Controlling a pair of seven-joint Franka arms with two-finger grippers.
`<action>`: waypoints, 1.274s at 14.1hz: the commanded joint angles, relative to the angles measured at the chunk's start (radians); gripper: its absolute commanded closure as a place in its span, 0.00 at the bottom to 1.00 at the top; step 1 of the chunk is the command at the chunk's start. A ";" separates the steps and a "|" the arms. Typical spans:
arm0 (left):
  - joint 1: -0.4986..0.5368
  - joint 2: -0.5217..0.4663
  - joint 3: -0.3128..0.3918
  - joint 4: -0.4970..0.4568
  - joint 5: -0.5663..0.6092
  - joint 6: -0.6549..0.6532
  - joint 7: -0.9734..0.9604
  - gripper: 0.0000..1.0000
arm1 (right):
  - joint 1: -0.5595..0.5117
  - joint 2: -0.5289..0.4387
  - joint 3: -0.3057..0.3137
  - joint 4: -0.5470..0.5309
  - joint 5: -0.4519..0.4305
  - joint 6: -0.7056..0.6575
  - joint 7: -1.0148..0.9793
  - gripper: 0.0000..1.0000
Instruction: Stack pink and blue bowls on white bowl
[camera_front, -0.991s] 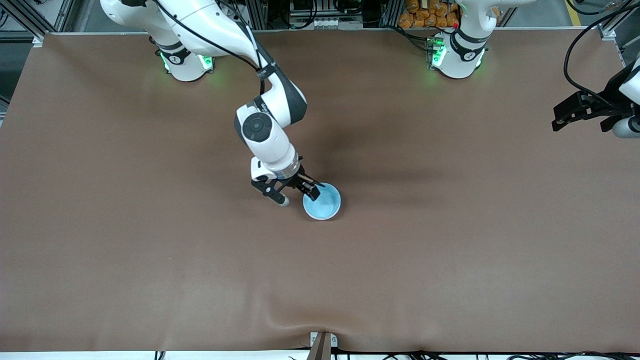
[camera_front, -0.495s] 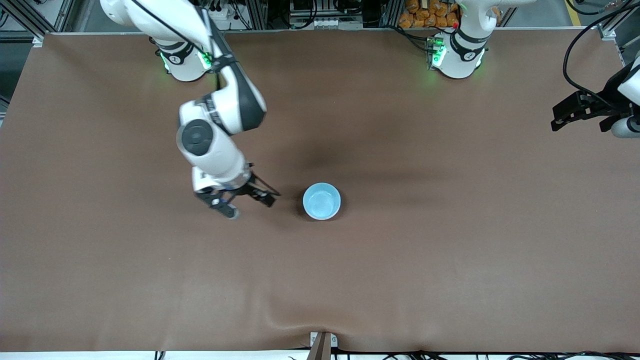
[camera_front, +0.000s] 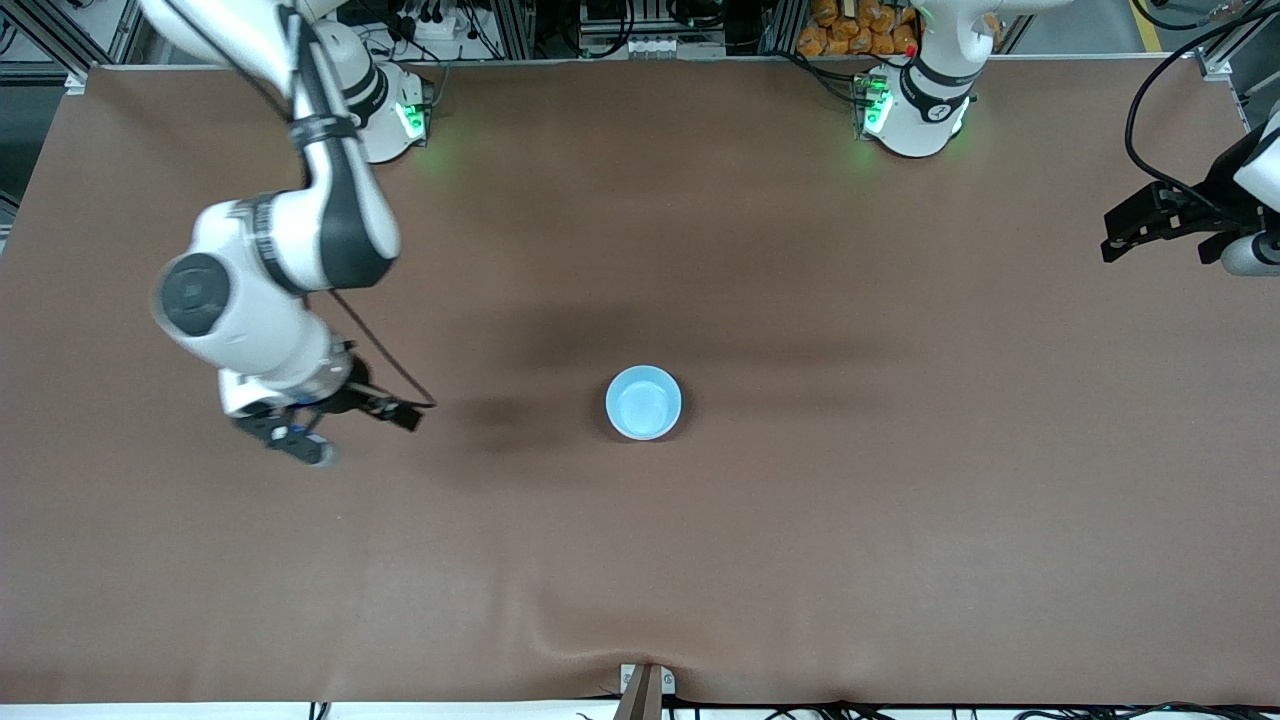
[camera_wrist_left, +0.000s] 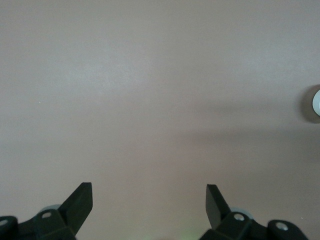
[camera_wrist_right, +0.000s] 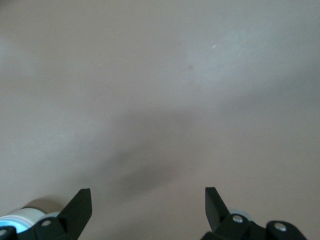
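Observation:
The light blue bowl (camera_front: 643, 402) stands upright in the middle of the table, and only its blue inside shows from above. In the right wrist view, a whitish bowl wall with a blue rim (camera_wrist_right: 17, 220) shows at the picture's edge. The pink bowl is hidden. The white bowl cannot be told apart. My right gripper (camera_front: 362, 435) is open and empty over bare table, well off the bowl toward the right arm's end (camera_wrist_right: 148, 195). My left gripper (camera_front: 1160, 245) waits open and empty at the left arm's end (camera_wrist_left: 149, 192).
A brown mat (camera_front: 900, 520) covers the whole table, with a raised wrinkle near the edge nearest the front camera. The left wrist view catches a sliver of a pale bowl (camera_wrist_left: 316, 102) at its edge.
My right gripper has drawn away from the blue bowl's rim toward the right arm's end of the table, still open. The bowl has stayed put. The left arm has not moved.

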 joint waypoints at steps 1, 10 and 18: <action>-0.001 -0.002 0.002 0.005 -0.013 0.000 0.001 0.00 | -0.173 -0.079 0.112 -0.024 -0.007 -0.047 -0.105 0.00; -0.006 -0.002 0.002 0.003 -0.014 0.000 0.002 0.00 | -0.666 -0.336 0.574 -0.023 -0.292 -0.257 -0.211 0.00; -0.010 0.000 0.002 0.003 -0.014 0.000 0.002 0.00 | -0.666 -0.361 0.547 0.123 -0.320 -0.462 -0.349 0.00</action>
